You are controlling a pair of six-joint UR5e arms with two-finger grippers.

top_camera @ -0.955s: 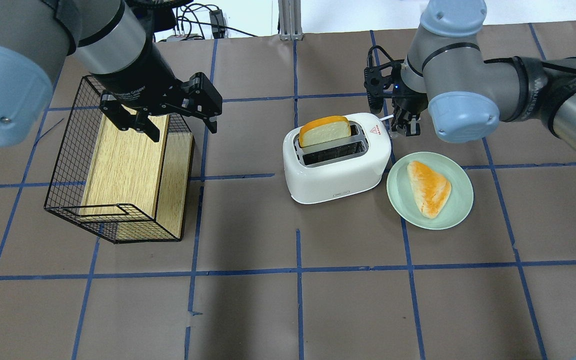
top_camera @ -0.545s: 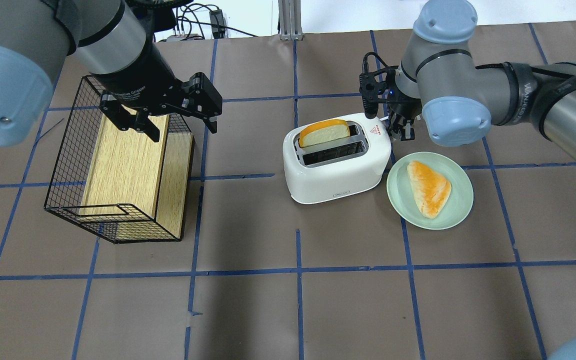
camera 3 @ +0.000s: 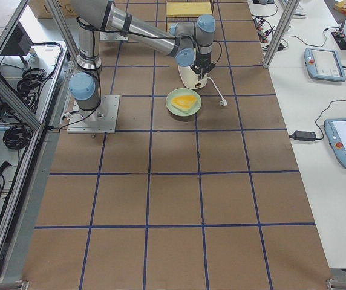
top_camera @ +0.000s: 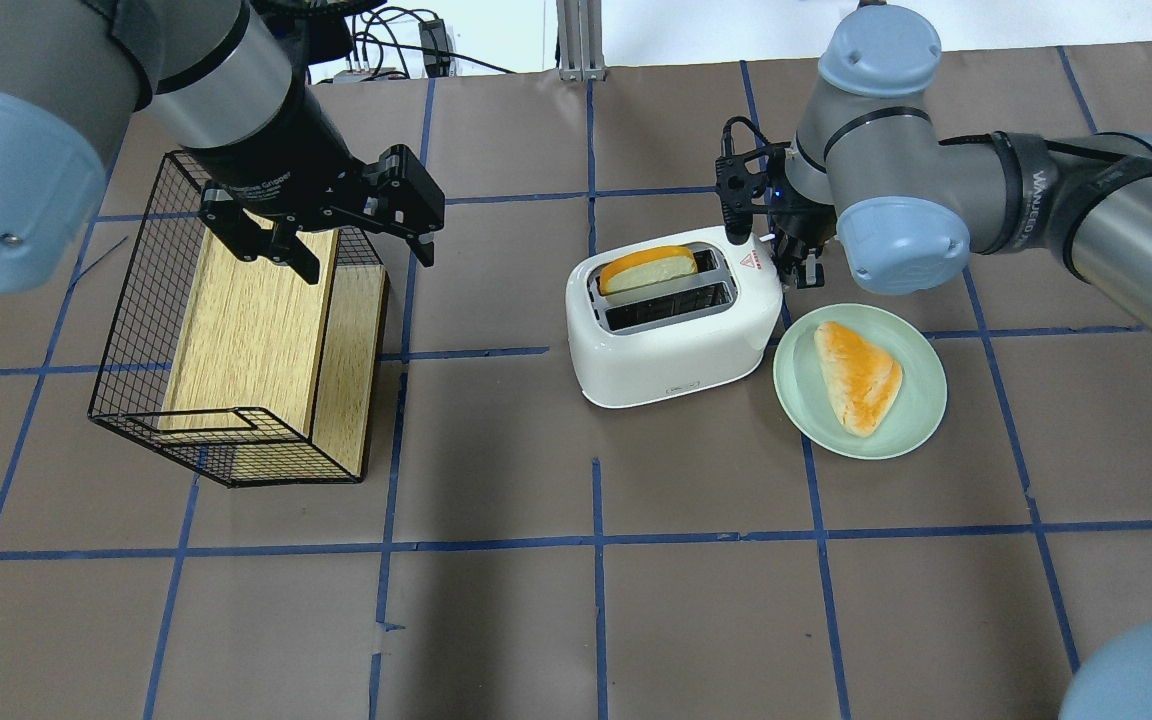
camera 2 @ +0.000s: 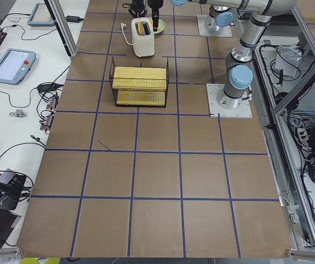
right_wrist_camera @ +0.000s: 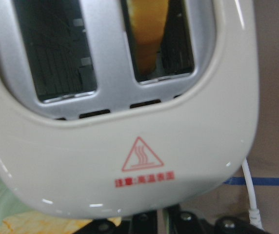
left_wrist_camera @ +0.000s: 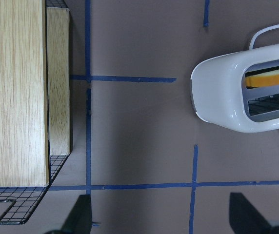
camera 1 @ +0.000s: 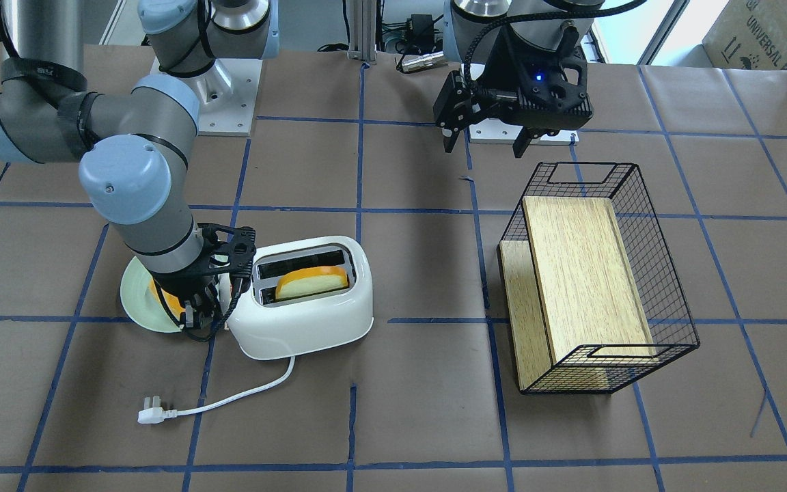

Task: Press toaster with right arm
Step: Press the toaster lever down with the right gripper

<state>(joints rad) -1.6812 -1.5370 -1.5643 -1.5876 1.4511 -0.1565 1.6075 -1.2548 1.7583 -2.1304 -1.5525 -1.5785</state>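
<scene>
The step in hand appears to be the press itself: the right gripper (top_camera: 802, 264) sits low against the right end of the toaster (top_camera: 671, 340), its thin fingers drawn together and holding nothing, though the lever is hidden behind them. The toaster stands right of the table's middle, just beside the green plate (top_camera: 911, 420). The next move likely calls for a straight downward push until the lever latches, without tipping the light body or dragging it onto the plate. The left gripper (top_camera: 366, 258) hangs wide apart and empty over the wire basket (top_camera: 136, 330), well left. By count: one toaster with two slots, one bread slice (top_camera: 646, 270) in the far slot, one toast piece (top_camera: 858, 376) on one plate, one basket, one cord (camera 1: 243, 396), two arms.
</scene>
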